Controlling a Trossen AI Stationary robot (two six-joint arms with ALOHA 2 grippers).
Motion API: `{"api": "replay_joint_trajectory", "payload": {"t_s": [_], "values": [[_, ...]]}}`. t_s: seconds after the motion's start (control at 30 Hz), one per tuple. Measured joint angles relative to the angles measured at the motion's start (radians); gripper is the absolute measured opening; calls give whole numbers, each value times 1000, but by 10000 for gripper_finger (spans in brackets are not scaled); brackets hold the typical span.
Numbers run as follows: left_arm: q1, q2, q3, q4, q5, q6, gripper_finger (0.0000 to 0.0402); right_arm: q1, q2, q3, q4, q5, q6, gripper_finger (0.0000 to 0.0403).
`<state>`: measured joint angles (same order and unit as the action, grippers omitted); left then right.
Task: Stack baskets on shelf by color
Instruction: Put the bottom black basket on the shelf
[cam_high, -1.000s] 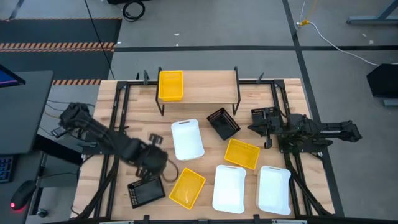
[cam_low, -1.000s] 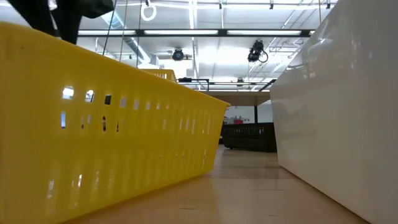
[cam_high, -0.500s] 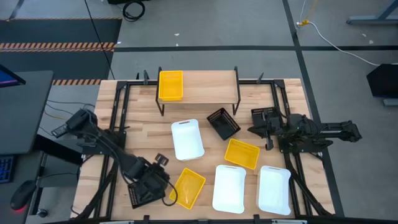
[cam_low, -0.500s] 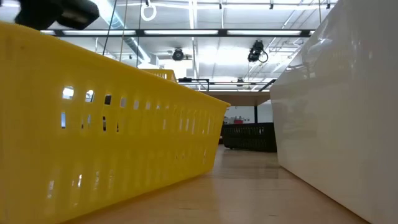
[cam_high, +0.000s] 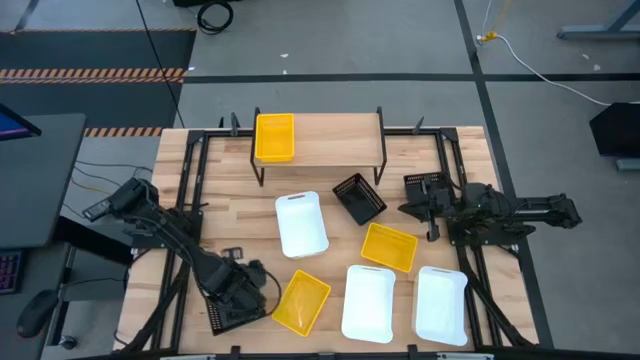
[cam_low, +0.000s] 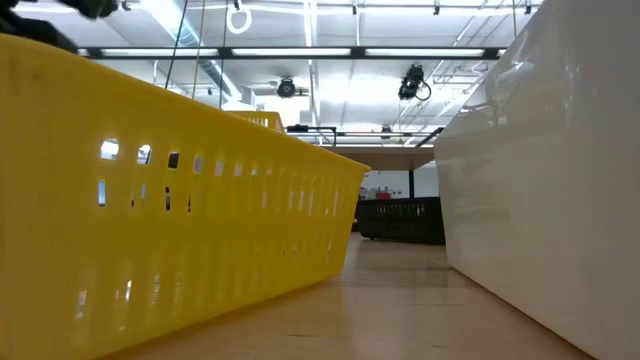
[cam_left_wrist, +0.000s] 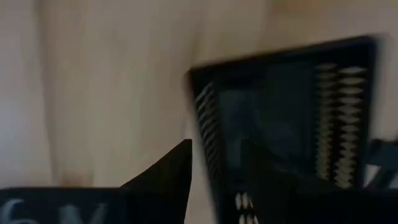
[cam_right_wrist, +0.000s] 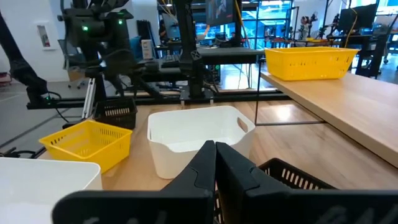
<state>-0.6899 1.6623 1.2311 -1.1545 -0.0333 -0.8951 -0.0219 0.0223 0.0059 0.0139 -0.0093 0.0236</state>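
My left gripper (cam_high: 240, 297) hangs low over the near-left corner of the table, right above the black basket (cam_high: 232, 308) that sits there, just left of a yellow basket (cam_high: 301, 301). In the left wrist view the black basket (cam_left_wrist: 292, 124) fills the space ahead, with one of my fingers (cam_left_wrist: 165, 177) outside its mesh side wall; I cannot tell from this how far the fingers are spread, nor whether they straddle that wall yet. The basket is directly beneath the tool, so I judge the coming move to be a short drop onto the rim, not a reach. Its long axis runs roughly left to right across the table, tilted a little. This arm is plainly the nearer one. My right gripper (cam_high: 424, 208) waits at the right side with its fingers pressed together on nothing, near another black basket (cam_high: 422, 184). The shelf (cam_high: 330, 140) stands at the far edge, well apart from me, with one yellow basket (cam_high: 274, 136) on its left end; a third black one (cam_high: 359, 197) lies in front of it.
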Motion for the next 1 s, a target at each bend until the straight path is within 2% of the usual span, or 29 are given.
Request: {"api": "replay_joint_trajectory", "payload": {"t_s": [0.17, 0.4, 0.67, 1.0], "values": [[0, 0, -38, -19, -4, -63, 156, 0, 0, 0, 0, -4, 26, 13], [6, 0, -146, 152, 14, -78, 160, 0, 0, 0, 5, -32, 20, 13], [7, 0, -230, 191, 39, -66, 160, 0, 0, 0, 6, -34, 18, 13], [130, 0, -324, 202, 26, -30, 121, 0, 0, 0, 6, -34, 18, 13]]}}
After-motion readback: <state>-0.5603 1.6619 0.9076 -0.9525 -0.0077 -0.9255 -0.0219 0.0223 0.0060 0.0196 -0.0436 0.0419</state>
